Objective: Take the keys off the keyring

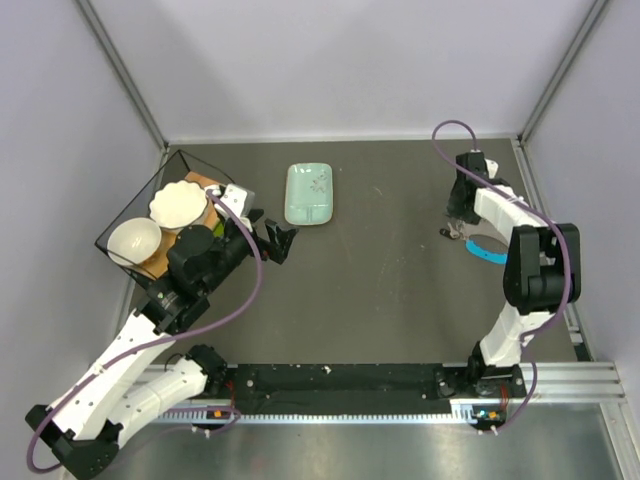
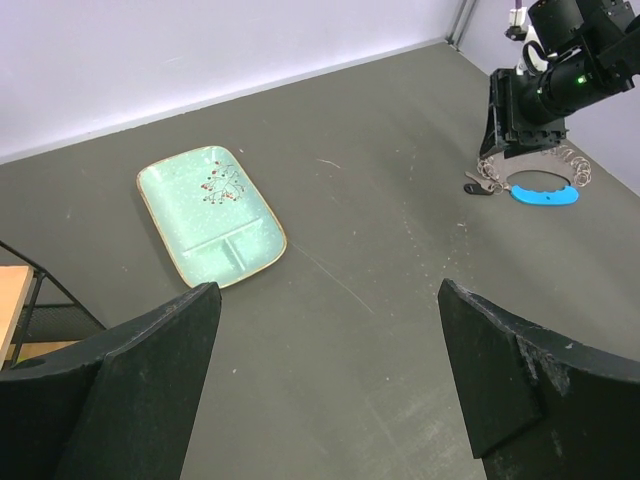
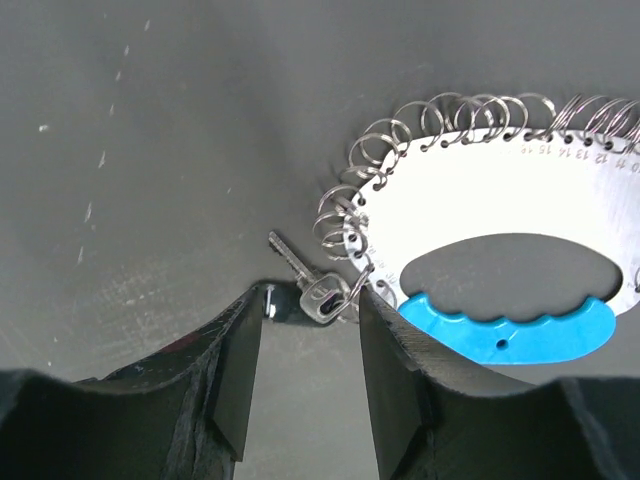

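Right fingers (image 3: pixel 238 375) stand slightly apart, a silver key (image 3: pixel 318 293) lying at their tips beside the keyring (image 3: pixel 470 215), near the right edge of the surface (image 1: pixel 380 300). Both wrist views show its wire loops; from above, just the blue tag (image 1: pixel 487 253). Left fingers (image 2: pixel 140 380) gape wide, empty.

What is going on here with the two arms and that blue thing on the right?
The right gripper is down at the keyring, a white numbered plate edged with small rings, with a blue handle. Its jaws are open, and a silvery key lies just between the fingertips, not yet gripped. The left gripper is open and empty, hovering over the table near the pale green dish.
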Motion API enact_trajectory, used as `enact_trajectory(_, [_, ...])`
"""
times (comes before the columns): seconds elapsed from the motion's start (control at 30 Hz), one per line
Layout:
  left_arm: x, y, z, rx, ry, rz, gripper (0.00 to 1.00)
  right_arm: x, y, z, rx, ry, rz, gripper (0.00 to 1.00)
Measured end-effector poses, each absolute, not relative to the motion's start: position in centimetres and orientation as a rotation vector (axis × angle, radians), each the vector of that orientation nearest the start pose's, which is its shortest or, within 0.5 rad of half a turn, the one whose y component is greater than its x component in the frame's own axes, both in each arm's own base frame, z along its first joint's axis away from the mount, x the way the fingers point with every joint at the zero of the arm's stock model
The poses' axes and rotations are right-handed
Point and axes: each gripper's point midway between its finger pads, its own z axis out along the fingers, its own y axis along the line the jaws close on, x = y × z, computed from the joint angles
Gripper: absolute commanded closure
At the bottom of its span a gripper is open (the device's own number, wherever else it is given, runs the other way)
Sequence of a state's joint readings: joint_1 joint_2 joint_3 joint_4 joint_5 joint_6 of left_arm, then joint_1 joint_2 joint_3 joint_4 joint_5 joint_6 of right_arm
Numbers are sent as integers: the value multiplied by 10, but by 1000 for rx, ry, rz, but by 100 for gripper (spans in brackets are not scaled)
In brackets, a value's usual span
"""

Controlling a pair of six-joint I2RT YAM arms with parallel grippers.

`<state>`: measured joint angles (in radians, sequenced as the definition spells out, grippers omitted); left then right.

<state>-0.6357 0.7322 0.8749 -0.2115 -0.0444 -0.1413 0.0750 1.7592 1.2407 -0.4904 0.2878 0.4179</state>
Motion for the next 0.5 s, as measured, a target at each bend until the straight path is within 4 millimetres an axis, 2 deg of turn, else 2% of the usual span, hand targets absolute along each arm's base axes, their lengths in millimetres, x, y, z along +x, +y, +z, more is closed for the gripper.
enact_trajectory(0.23, [246,-179,326,374,1627,-553,5,419,-21,71,581,2476,-190,54])
enact_trajectory(0.5, [246,-179,326,375,1627,-553,5,423,-35,48,605,2537,-167,54])
